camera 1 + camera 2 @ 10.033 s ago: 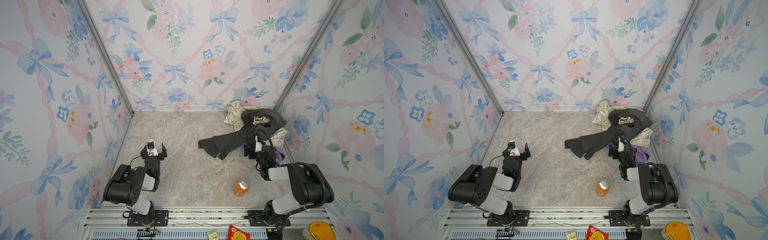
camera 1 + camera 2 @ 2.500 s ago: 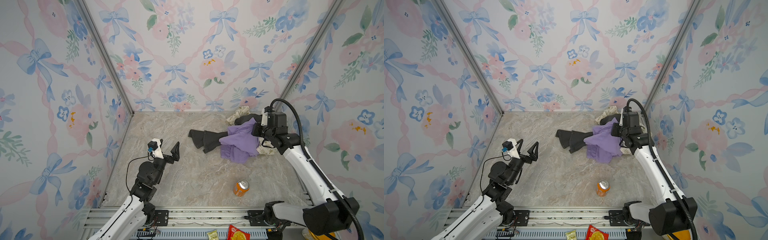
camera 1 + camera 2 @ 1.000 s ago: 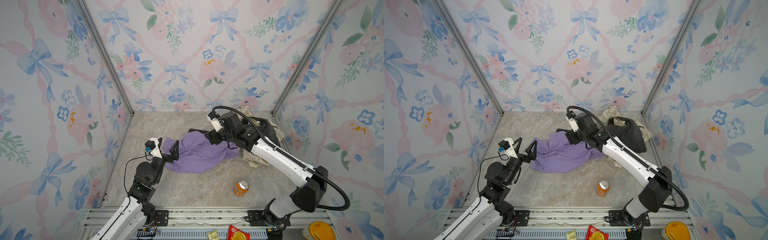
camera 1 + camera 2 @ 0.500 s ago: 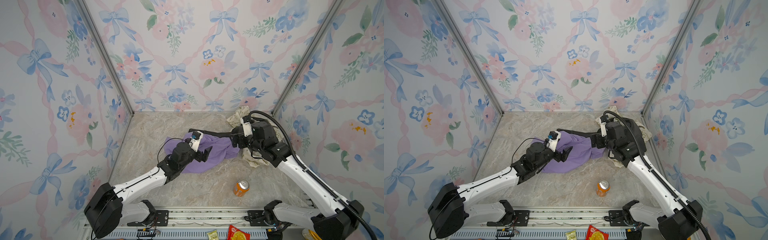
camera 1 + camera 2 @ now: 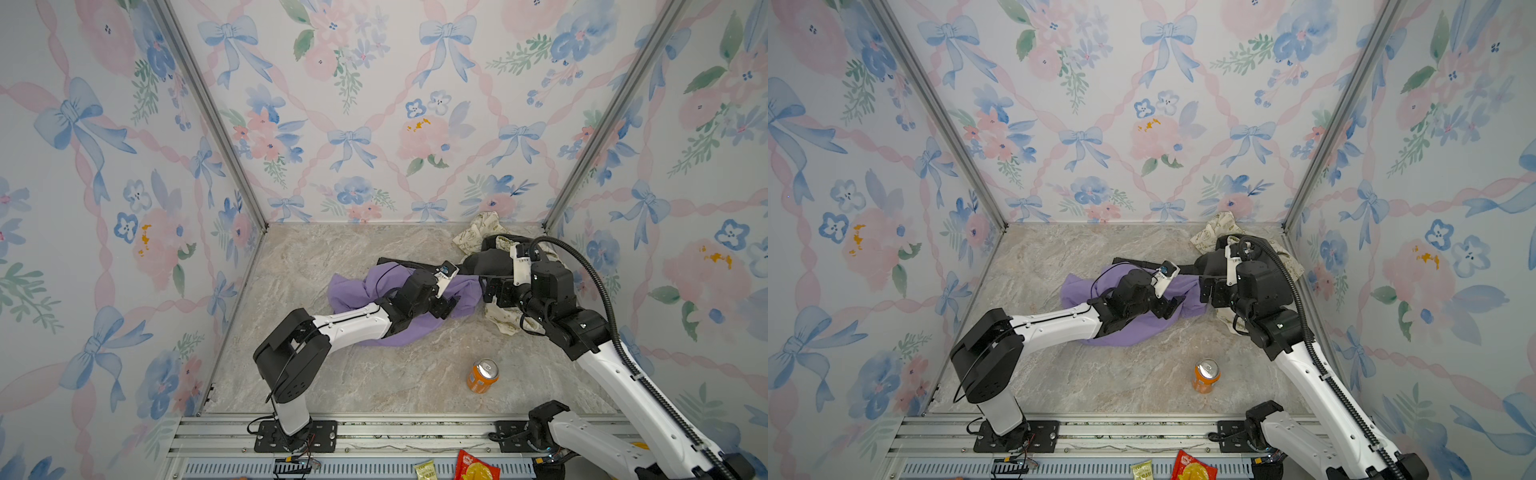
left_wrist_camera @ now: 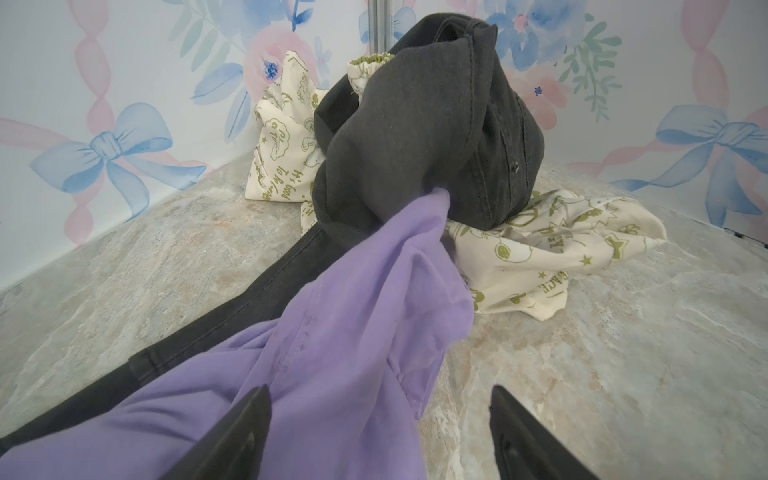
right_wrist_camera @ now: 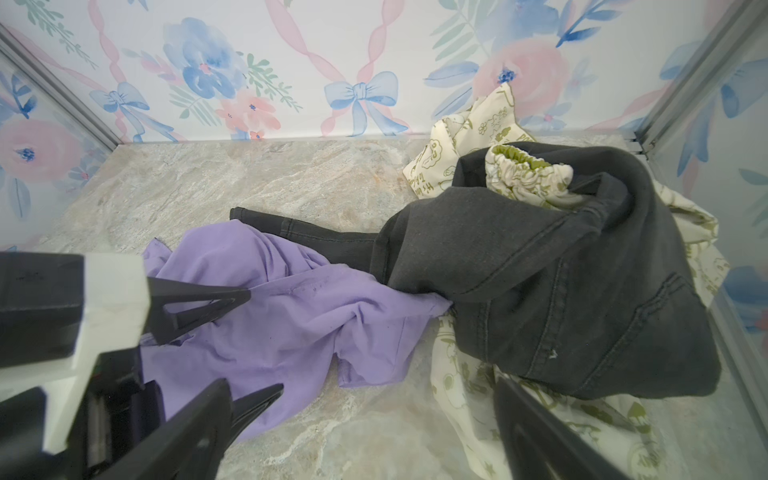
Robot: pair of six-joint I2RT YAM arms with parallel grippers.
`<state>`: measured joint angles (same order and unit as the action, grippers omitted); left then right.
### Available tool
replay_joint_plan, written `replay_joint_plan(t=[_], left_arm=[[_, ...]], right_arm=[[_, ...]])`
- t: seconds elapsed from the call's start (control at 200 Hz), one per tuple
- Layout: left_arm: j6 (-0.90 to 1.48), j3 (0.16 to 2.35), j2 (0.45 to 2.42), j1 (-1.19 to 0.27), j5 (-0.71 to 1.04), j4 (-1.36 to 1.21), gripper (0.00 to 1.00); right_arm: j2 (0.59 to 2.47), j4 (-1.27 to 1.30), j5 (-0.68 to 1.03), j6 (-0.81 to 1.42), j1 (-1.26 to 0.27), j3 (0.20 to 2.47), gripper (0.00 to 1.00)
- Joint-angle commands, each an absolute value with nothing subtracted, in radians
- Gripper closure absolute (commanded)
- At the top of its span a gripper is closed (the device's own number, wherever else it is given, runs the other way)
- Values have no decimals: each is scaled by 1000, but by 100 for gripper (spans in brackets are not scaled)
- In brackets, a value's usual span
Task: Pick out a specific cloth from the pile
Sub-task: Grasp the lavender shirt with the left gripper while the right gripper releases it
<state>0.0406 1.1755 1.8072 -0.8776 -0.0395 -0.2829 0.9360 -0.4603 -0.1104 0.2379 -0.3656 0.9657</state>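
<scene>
Pile [image 7: 540, 282] sits in the far right corner, dark trousers [image 7: 519, 257] over cream prints [image 6: 540, 245]. Lavender cloth [image 5: 353, 286] spreads to its left, one end lying loose against the trousers. Left gripper [image 6: 378, 395], jaws apart, straddles the cloth near that end. Right gripper [image 7: 359, 384], jaws apart and empty, hovers by the pile. Step, likely: regrasp. Next: pinch, then drag clear of the pile.

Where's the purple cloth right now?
In both top views the purple cloth lies mid-table under the left gripper, its right end touching the dark trousers in the back right corner.
</scene>
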Motion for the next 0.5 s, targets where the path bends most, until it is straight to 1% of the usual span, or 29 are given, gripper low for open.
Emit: replay_joint_plan(t=[0.0, 0.1, 0.215, 0.375, 0.495], left_arm=[[19, 1247, 1888, -881, -53, -270, 20], [20, 1313, 1961, -878, -65, -255, 26], [45, 1353, 2015, -854, -31, -256, 37], [69, 1346, 2015, -823, 15, -256, 61], [76, 1332, 1985, -821, 31, -262, 85]], right_arm=[[905, -465, -117, 258, -349, 947, 0], [888, -470, -114, 254, -342, 942, 0], [874, -475, -114, 250, -336, 935, 0], [856, -474, -113, 241, -323, 912, 0], [850, -460, -106, 241, -308, 894, 0]])
